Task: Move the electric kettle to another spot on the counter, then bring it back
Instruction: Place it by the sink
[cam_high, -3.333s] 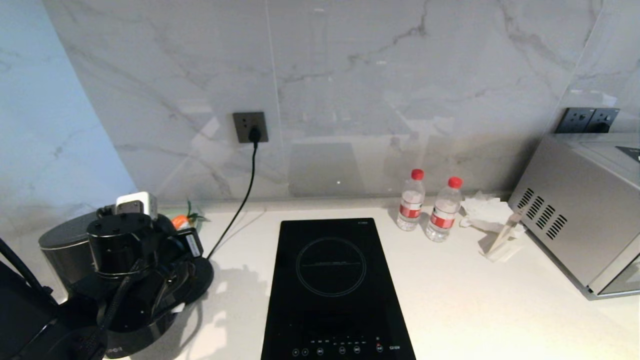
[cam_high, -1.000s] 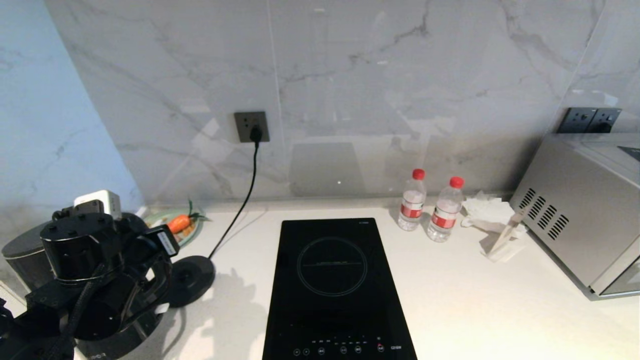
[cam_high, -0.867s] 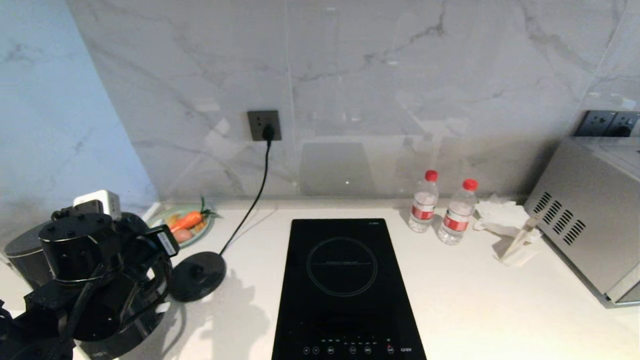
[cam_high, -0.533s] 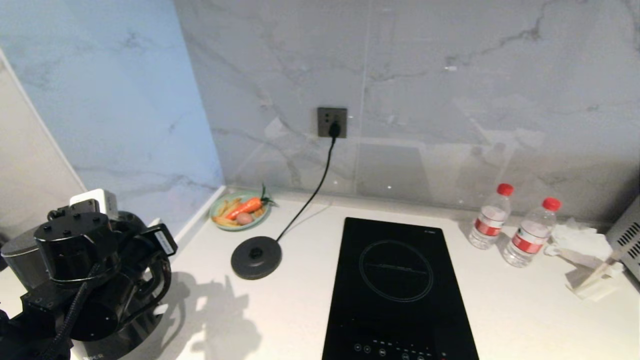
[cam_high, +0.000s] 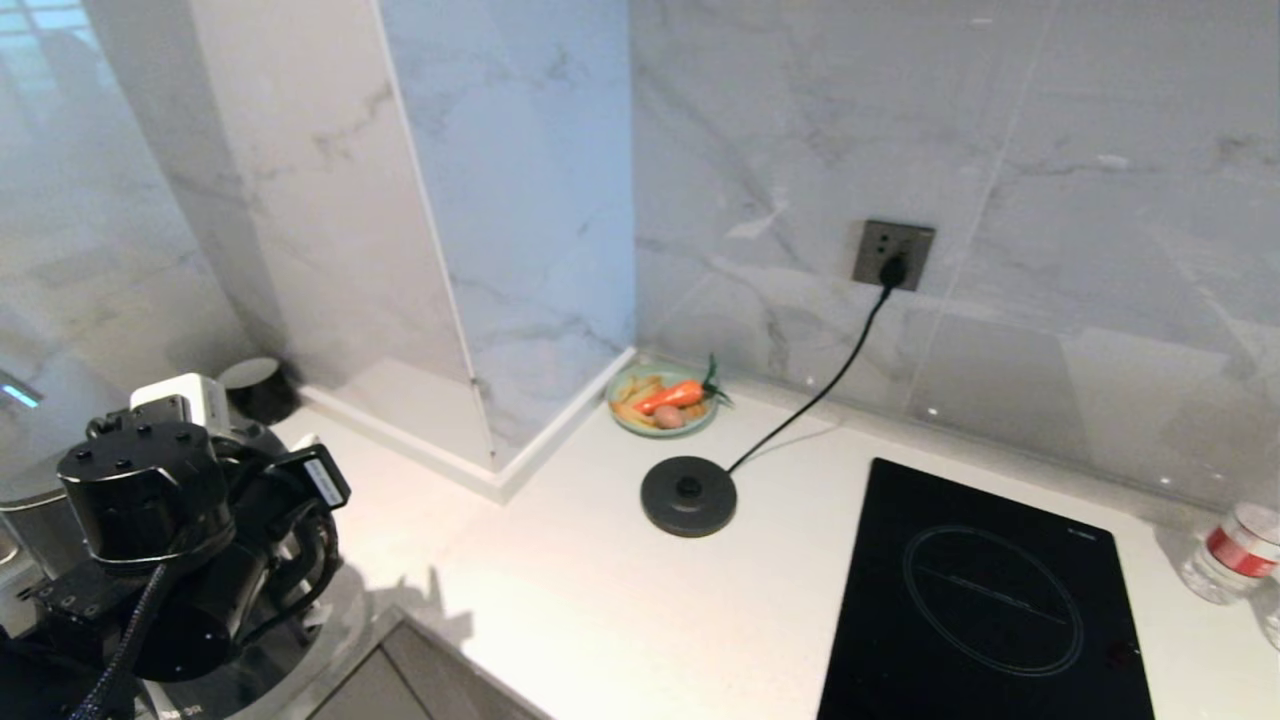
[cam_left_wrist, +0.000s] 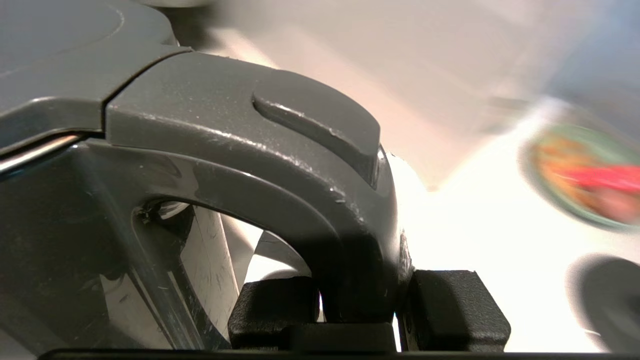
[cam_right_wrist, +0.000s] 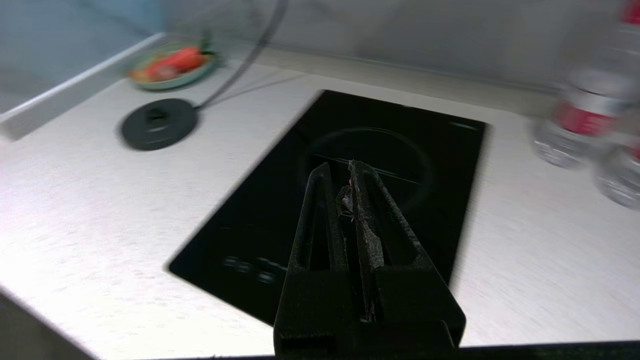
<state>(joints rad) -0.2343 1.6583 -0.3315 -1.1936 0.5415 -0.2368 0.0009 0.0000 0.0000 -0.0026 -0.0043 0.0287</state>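
While the round power base (cam_high: 688, 494) sits bare on the white bench (cam_high: 560, 560) in the head view, the electric kettle (cam_high: 30, 500) hangs far left, off its base, mostly hidden behind the left arm. In the left wrist view, the left hand (cam_left_wrist: 365, 305) pinches the kettle's handle (cam_left_wrist: 300, 190). In the right wrist view, the right hand (cam_right_wrist: 345, 192) is pressed together, empty, above the hob (cam_right_wrist: 350, 190). Setting down and returning likely remain.

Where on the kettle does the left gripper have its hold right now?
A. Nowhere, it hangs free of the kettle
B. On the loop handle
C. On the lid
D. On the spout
B: in the left wrist view the left gripper has a finger on either side of the kettle's loop handle, clamped on it.
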